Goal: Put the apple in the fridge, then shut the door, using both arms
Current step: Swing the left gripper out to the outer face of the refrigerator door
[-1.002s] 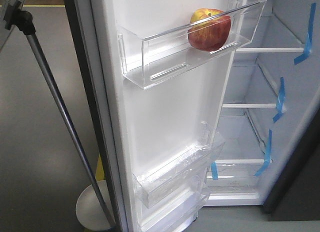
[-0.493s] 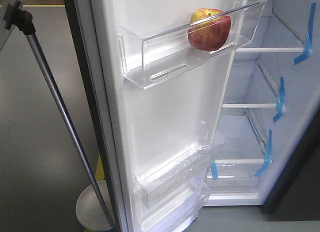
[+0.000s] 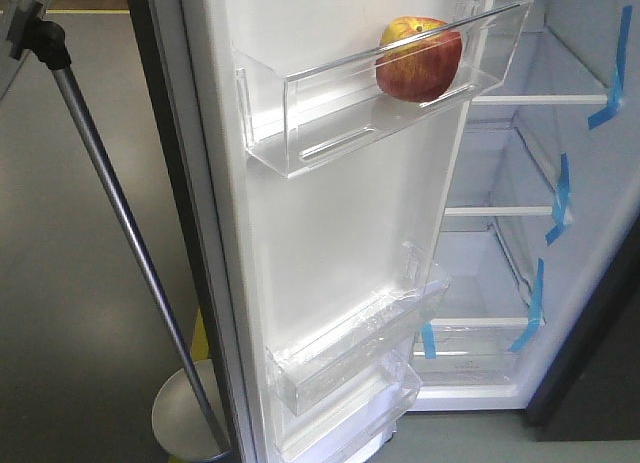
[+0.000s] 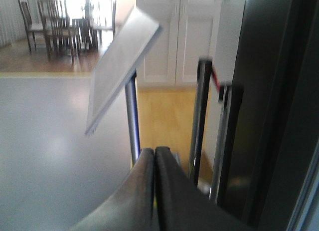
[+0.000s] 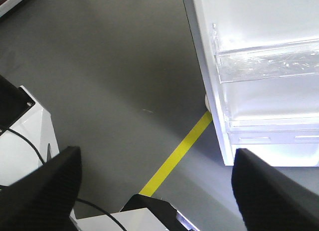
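One apple (image 3: 419, 58): may tumble if door (image 3: 330, 223) slams
Left gripper (image 4: 155, 156): pinched together, empty
Right gripper (image 5: 157, 186): spread wide, empty

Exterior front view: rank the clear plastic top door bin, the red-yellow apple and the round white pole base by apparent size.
Largest: clear plastic top door bin.
Next: red-yellow apple and round white pole base look alike; the door hides part of the base.

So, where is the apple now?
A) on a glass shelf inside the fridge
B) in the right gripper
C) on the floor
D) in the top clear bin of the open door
D: the apple rests in the top clear bin on the open door.
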Tool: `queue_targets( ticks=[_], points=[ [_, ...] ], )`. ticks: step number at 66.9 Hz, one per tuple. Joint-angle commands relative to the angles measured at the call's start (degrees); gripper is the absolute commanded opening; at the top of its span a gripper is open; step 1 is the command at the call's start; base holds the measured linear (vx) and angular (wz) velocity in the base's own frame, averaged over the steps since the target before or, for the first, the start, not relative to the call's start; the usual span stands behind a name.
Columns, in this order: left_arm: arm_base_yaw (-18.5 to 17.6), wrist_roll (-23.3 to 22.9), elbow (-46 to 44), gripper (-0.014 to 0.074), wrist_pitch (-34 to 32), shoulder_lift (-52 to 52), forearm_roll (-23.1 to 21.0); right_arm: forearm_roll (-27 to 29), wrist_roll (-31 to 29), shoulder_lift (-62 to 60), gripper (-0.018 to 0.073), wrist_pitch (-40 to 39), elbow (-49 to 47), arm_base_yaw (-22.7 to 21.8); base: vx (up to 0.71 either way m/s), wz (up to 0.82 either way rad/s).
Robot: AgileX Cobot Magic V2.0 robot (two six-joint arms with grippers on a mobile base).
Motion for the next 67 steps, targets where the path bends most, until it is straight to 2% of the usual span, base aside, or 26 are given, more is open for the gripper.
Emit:
queue_targets(
  ticks=[1, 25, 48, 57, 67],
  points=[
    [-0.4, 2.0, -5.4, -0.0006, 1.6, 6.8, -0.5, 2.6, -0.3, 0.6, 0.0591, -2.0, -1.3, -0.3, 0.00, 0.00],
    [-0.4, 5.3, -20.6, -0.0006, 13.4, 31.5, -0.5, 2.6, -0.3, 0.6, 0.0591, -2.1, -1.3, -0.3, 0.00, 0.00],
    [-0.7, 8.0, -34.9, -0.0006, 25.1, 48.0, -0.7, 2.6, -0.3, 0.6, 0.0591, -2.1, -1.3, -0.3, 0.00, 0.00],
    [-0.7, 13.3, -39.3, -0.0006, 27.7, 51.7, -5.8, 2.6, -0.3, 0.6, 0.0591, -2.1, -1.3, -0.3, 0.00, 0.00],
    [-0.7, 20.3, -42.4, -0.0006, 27.5, 55.4, -15.3, 2.6, -0.3, 0.6, 0.0591, -2.1, -1.3, -0.3, 0.00, 0.00]
  ],
)
